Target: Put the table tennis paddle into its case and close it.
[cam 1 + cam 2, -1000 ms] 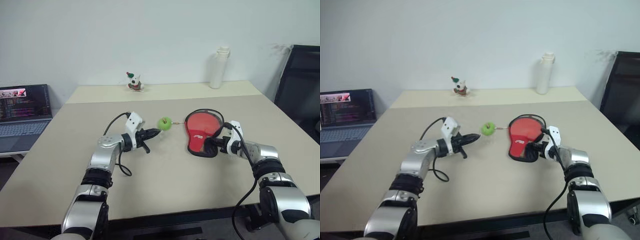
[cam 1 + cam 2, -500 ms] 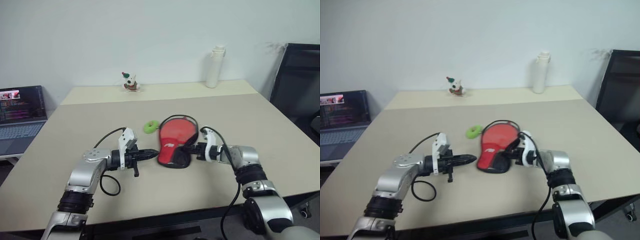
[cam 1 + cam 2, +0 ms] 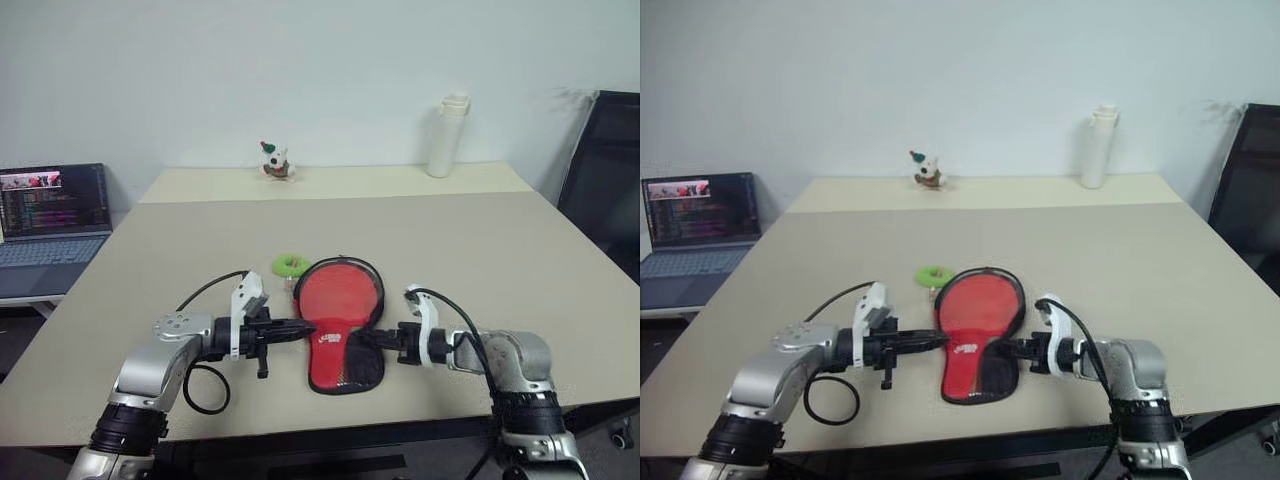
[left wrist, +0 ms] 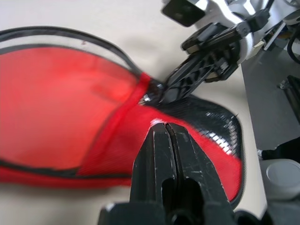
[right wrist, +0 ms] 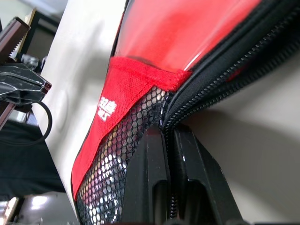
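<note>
Right gripper [image 3: 370,339] clamped shut on the zipper edge at the handle end of the paddle-shaped red and black soft zip case [image 3: 340,325]; left gripper [image 3: 303,327] fully closed, its tip pressed against the opposite side of the case's neck, cannot tell if it pinches fabric. Large beige tabletop [image 3: 480,250] carries the case near the front edge, lying flat, round end pointing away. Flat red round-faced table tennis paddle [image 4: 56,103] looks already inside, red face showing through the open rim. Zipper teeth [image 5: 220,79] stand parted along the round part, so insertion judged done, closing left. Black mesh and red fabric with white logo [image 5: 107,108] cover the handle end. Green ring-shaped zipper pull [image 3: 291,265] lies just beyond the case's round end.
</note>
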`<state>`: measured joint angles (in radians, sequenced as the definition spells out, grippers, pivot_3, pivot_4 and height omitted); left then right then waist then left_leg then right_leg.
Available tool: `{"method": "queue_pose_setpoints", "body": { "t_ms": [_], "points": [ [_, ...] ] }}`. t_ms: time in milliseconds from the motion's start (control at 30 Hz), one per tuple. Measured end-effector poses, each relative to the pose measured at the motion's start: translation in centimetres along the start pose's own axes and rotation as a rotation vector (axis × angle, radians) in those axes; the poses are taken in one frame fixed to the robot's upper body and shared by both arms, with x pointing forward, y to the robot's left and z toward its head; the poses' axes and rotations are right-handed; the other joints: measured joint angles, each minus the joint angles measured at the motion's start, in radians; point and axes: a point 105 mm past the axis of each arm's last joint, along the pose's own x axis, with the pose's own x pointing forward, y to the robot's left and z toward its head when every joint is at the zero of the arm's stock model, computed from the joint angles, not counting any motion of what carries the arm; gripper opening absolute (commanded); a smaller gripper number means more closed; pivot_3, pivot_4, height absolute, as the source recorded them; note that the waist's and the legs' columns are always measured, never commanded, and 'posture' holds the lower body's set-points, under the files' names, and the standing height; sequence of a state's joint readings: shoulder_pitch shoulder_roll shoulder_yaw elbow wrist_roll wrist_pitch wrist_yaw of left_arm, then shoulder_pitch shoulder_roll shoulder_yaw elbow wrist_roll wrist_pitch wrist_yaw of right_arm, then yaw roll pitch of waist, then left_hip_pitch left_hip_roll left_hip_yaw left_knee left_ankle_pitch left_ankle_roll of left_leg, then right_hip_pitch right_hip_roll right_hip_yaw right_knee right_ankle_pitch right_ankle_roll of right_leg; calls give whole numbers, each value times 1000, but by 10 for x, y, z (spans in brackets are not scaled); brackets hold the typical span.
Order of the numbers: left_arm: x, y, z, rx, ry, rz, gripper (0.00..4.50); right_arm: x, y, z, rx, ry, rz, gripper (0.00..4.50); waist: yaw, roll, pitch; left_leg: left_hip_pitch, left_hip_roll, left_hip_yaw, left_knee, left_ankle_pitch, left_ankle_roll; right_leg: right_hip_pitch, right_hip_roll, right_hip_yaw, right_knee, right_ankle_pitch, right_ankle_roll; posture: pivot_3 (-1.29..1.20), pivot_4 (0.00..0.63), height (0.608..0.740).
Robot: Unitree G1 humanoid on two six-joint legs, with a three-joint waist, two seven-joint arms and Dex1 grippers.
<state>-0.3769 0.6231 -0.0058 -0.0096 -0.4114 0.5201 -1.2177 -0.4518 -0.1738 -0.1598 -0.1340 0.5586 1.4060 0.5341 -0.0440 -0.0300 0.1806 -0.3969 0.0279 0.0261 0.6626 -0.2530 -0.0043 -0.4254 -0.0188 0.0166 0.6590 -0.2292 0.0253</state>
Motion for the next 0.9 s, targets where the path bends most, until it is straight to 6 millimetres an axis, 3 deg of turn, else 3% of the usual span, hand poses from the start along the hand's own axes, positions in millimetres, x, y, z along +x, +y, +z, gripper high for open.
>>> {"method": "queue_pose_setpoints", "body": {
  "t_ms": [300, 767, 900],
  "points": [
    [0, -4, -1, 15, 3, -35, 0, -22, -2, -19, 41, -1, -52, 6, 11, 0, 0, 0, 0, 0, 0, 0, 0, 0, 0, 0, -1, -1, 0, 0, 150, 740],
    [1, -4, -7, 24, 3, -26, 0, -19, -3, -19, 53, -41, -99, 6, 11, 0, 0, 0, 0, 1, 0, 0, 0, 0, 1, 0, -2, -1, 0, 0, 150, 740],
    [1, -2, -6, 23, -1, -15, 0, -19, -5, -16, 51, -59, -127, 1038, 11, 0, 0, 0, 0, 1, 0, 0, 0, 0, 1, 0, -2, -1, 0, 0, 150, 740]
  ]
}}
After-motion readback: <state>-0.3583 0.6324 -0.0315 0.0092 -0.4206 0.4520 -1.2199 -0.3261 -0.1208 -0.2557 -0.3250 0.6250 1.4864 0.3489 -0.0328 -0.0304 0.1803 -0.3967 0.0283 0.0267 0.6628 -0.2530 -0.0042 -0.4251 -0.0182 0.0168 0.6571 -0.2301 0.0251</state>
